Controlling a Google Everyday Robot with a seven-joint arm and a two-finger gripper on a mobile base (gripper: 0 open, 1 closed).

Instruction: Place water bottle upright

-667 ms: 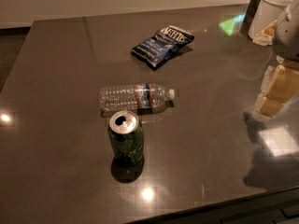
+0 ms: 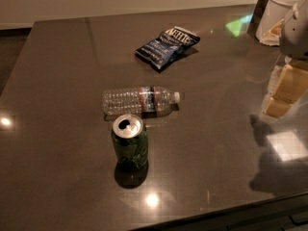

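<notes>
The water bottle [image 2: 139,100] lies on its side near the middle of the dark table [image 2: 57,71], with its white cap pointing right. It is clear and ribbed, with a red-blue label band. My gripper [image 2: 284,91] hangs at the right edge of the camera view, above the table and well to the right of the bottle. It holds nothing that I can see. Its shadow falls on the table below it.
A green soda can [image 2: 129,141] stands upright just in front of the bottle, nearly touching it. A dark blue chip bag [image 2: 167,45] lies behind the bottle. A white container [image 2: 279,11] stands at the back right corner. The table's front edge runs along the bottom right.
</notes>
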